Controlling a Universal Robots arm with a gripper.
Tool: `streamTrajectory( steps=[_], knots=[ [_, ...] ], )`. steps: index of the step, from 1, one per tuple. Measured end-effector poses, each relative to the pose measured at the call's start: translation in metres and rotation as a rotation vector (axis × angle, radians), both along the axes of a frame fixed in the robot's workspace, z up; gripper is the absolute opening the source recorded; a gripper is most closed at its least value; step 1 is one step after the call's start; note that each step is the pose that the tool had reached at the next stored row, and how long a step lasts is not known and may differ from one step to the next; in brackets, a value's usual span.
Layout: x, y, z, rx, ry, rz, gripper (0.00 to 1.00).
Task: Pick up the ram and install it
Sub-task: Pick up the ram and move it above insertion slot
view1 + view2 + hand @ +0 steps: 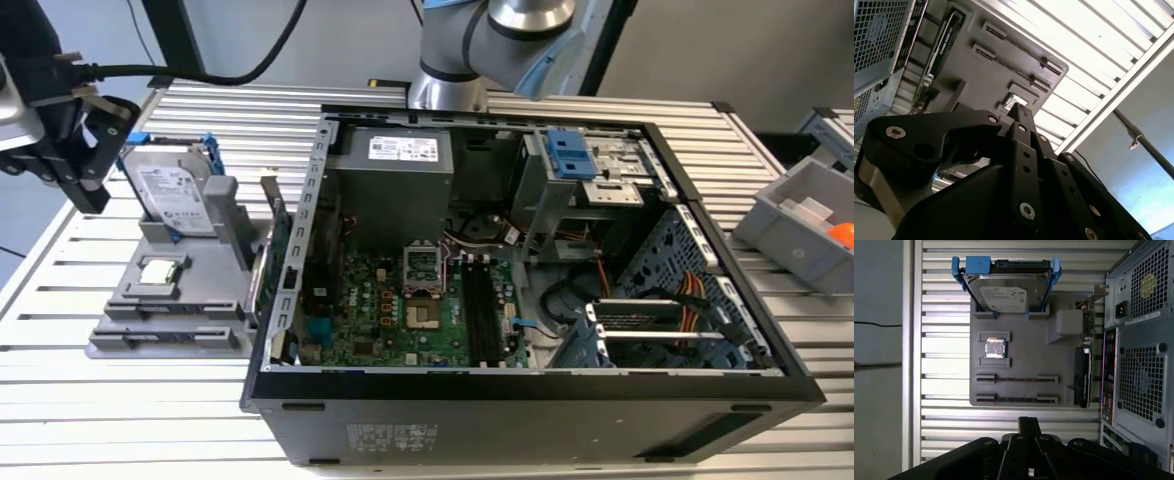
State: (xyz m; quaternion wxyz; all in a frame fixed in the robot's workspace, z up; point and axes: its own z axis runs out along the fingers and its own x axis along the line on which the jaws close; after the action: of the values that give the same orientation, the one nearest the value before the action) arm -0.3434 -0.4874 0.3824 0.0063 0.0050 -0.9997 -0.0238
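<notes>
Gripper (1029, 425): fingers drawn together with nothing between them, hanging above the slatted table (944, 415) near the holder's slotted end.
Holder (1024, 360): a grey rack beside the open case (534, 410). It seems meant to present each part for a clean grab, with the hard drive (1006, 295) propped on edge and the chip (994, 348) in its pocket.
Ram (1016, 399): probably the thin dark strips standing edge-up in the two long slots, though I can't be sure. They are near the fingertips but not touching them.
Memory sockets (483, 305): facing up inside the case, well apart from the gripper.
</notes>
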Motion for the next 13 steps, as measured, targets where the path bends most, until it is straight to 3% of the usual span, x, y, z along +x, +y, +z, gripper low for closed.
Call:
streamTrajectory(
  steps=[5, 13],
  knots=[
    [0.0, 0.0, 0.0, 0.0, 0.0, 0.071, 0.0],
    [0.0, 0.0, 0.0001, -0.0001, 0.0001, 0.215, 0.0]
  ],
)
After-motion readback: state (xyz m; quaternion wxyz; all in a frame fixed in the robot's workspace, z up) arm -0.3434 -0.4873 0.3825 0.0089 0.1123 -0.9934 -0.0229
